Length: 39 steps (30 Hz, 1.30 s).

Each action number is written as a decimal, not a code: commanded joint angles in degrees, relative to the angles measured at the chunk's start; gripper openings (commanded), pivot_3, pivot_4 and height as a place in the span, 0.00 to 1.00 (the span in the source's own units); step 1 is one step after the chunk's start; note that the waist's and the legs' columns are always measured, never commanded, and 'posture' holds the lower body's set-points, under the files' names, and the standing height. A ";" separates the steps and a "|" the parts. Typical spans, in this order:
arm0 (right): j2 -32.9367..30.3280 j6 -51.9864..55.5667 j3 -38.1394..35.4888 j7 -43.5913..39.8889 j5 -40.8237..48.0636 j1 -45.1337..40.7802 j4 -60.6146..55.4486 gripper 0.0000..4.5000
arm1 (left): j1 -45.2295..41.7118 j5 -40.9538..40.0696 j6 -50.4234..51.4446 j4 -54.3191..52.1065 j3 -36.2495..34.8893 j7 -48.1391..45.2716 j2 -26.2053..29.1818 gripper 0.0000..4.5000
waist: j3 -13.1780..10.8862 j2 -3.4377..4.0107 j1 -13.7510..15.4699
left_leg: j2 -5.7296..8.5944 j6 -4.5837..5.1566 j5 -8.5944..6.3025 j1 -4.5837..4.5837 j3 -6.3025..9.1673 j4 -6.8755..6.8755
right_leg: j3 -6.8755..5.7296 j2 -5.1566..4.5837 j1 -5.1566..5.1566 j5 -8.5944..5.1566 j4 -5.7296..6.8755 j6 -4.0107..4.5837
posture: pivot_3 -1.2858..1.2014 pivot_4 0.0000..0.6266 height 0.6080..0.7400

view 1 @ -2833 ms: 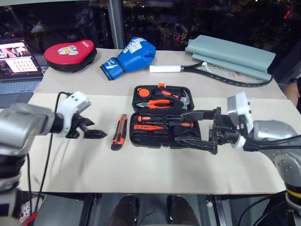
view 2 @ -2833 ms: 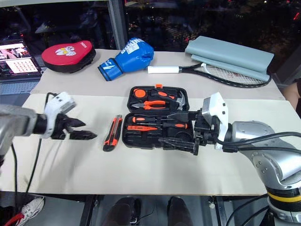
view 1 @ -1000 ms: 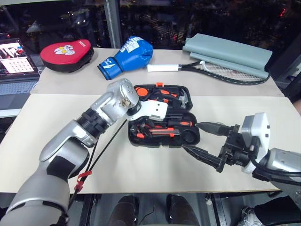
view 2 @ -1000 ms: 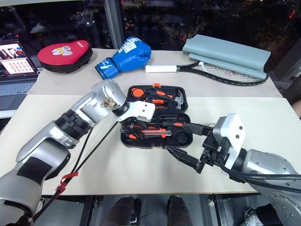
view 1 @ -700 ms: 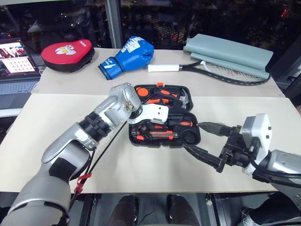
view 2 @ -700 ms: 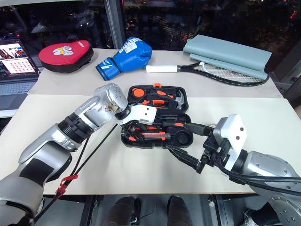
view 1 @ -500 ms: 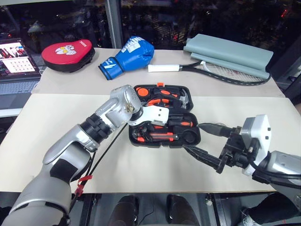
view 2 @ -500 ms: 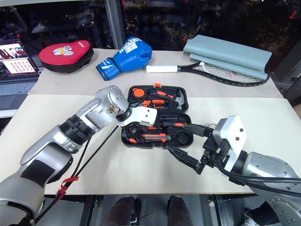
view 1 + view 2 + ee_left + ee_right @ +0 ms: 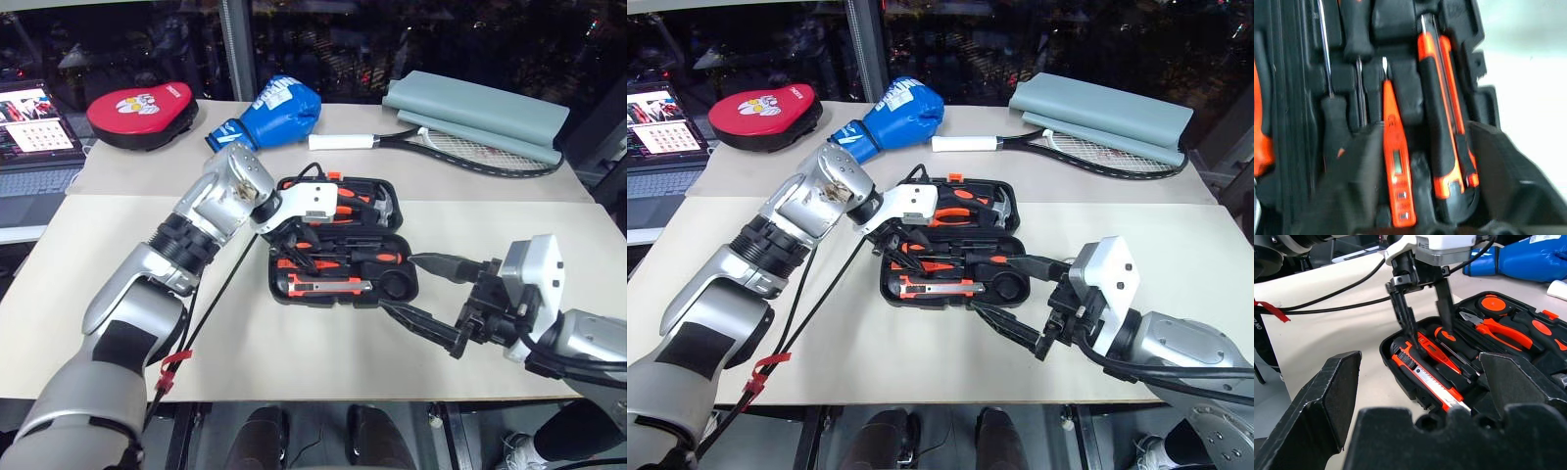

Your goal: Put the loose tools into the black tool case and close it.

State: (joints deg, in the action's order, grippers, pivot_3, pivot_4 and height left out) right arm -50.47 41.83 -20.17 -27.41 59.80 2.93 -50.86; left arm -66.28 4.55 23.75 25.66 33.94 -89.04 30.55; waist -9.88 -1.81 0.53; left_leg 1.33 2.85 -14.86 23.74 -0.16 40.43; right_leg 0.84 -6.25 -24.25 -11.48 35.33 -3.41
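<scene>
Empty black fingers [image 9: 1422, 303] over ribbed moulded case [image 9: 392, 235], knife [image 9: 323, 286] seemingly seated

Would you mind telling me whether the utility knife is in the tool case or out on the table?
In: the utility knife lies in the front row of the open tool case.

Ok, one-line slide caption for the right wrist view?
Left claw hangs open over the utility knife lying in the open black tool case.
</scene>
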 commanded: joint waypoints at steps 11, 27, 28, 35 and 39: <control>-1.07 -0.50 -1.30 0.02 0.97 0.16 -0.68 1.00 | 2.00 1.06 -4.55 -0.13 -0.78 -3.34 0.37 0.01 | 0.00 0.00 0.16 | 0.02 0.00 0.00 0.04 0.03 0.04 | -0.03 -0.02 0.00 0.01 0.01 -0.01 | 0.52 0.24 0.97; -0.94 -0.31 -0.52 0.93 1.08 -0.44 -0.60 1.00 | 4.28 6.53 -12.13 1.33 1.98 -1.57 -1.88 0.01 | 0.04 0.05 0.19 | 0.01 0.00 0.00 -0.06 0.03 0.21 | -0.01 -0.01 0.11 0.00 0.18 -0.01 | 0.52 0.24 0.97; -0.92 -0.31 -0.45 0.95 1.05 -0.49 -0.56 1.00 | 4.49 6.89 -12.72 1.35 2.21 -1.52 -2.10 0.01 | 0.05 0.05 0.23 | 0.01 0.00 0.00 -0.07 0.04 0.27 | -0.01 -0.02 0.12 0.00 0.23 -0.01 | 0.52 0.24 0.97; -0.82 -0.30 -0.43 1.37 1.03 -0.28 -0.72 1.00 | 6.88 9.60 -16.89 0.84 3.39 -2.08 -2.56 0.01 | 0.11 0.11 0.20 | 0.00 0.00 0.00 -0.23 0.02 0.40 | 0.03 -0.03 0.23 -0.01 0.39 -0.01 | 0.52 0.24 0.97; -0.78 -0.33 -0.28 1.66 1.01 -0.11 -0.79 1.00 | 7.30 10.80 -18.66 2.08 3.13 -0.68 -4.00 0.01 | 0.19 0.16 0.22 | 0.01 0.00 -0.01 -0.24 0.01 0.40 | 0.05 -0.03 0.23 -0.02 0.41 -0.01 | 0.52 0.24 0.97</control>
State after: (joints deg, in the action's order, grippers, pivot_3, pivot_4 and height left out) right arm -51.02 41.83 -19.78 -26.03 59.84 3.03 -50.60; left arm -61.33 14.33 6.33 26.72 34.32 -89.45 28.10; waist -9.69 -1.65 0.76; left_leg 1.34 2.86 -14.87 23.49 -0.15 40.84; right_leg 0.88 -6.28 -24.01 -11.50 35.74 -3.42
